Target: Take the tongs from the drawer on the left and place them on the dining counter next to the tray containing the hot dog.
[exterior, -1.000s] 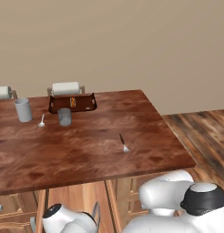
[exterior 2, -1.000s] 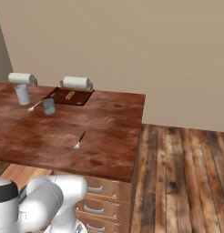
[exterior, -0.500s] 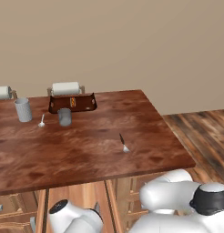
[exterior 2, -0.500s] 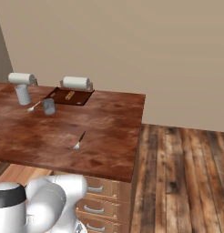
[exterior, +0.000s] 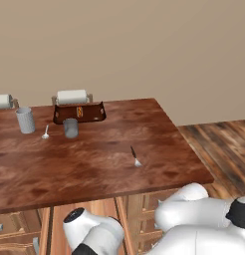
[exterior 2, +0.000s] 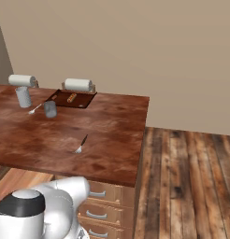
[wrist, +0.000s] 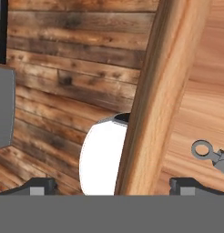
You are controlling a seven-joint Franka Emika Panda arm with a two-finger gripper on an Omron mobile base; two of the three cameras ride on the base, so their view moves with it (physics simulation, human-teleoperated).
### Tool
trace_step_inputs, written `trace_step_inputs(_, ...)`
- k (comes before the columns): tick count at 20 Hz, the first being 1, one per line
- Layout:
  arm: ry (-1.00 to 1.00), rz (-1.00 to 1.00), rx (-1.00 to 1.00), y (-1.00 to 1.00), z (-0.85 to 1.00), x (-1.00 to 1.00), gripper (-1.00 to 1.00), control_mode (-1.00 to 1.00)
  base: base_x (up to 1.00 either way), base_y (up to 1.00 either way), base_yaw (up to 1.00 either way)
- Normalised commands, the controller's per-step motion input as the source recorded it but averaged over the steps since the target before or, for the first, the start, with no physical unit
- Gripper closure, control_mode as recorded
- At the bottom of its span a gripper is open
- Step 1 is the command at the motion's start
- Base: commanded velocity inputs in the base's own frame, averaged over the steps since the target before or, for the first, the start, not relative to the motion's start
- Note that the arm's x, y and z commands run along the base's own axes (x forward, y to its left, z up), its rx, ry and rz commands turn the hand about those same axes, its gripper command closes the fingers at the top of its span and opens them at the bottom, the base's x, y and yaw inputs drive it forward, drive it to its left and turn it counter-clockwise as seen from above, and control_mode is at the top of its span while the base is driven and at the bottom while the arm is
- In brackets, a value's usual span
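Observation:
In the hand view the drawer's pale wooden wall (wrist: 155, 104) runs slantwise up the middle, with paler wood inside it to the right. The ring end of the grey metal tongs (wrist: 206, 151) lies in there at the right edge. My gripper (wrist: 113, 186) is open, one fingertip (wrist: 38, 185) outside the wall and the other on the drawer side. On the dining counter (exterior: 94, 164) (exterior 2: 112, 135) the dark tray (exterior: 97, 112) (exterior 2: 84, 101) holds the hot dog (exterior: 79, 111) (exterior 2: 72, 97) at the far side.
Two grey cups (exterior: 26, 120) (exterior: 70, 128), a spoon (exterior: 45, 133) and a dark-handled fork (exterior: 135, 155) lie on the counter. Paper-towel rolls (exterior: 72, 96) (exterior 2: 22, 80) stand at its back edge. Shut drawers (exterior 2: 96, 193) sit under the counter; plank floor (exterior 2: 187, 177) lies to the right.
The arm's links have shifted a little low in front of the counter. Nothing on the counter has moved.

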Motion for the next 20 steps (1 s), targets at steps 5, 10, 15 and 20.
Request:
trace_step_inputs(5,0.00,0.00,0.00,-0.31,0.23,0.00,-1.00,-1.00,0.00,0.00,0.00)
trace_step_inputs(10,-0.02,0.00,0.00,-0.31,0.23,0.00,-1.00,-1.00,0.00,0.00,0.00)
trace_step_inputs(15,-0.03,0.00,0.00,-0.26,0.25,0.01,-1.00,-1.00,0.00,0.00,0.00)
trace_step_inputs(20,0.00,0.00,0.00,-0.24,0.16,0.20,-1.00,-1.00,0.00,0.00,0.00)
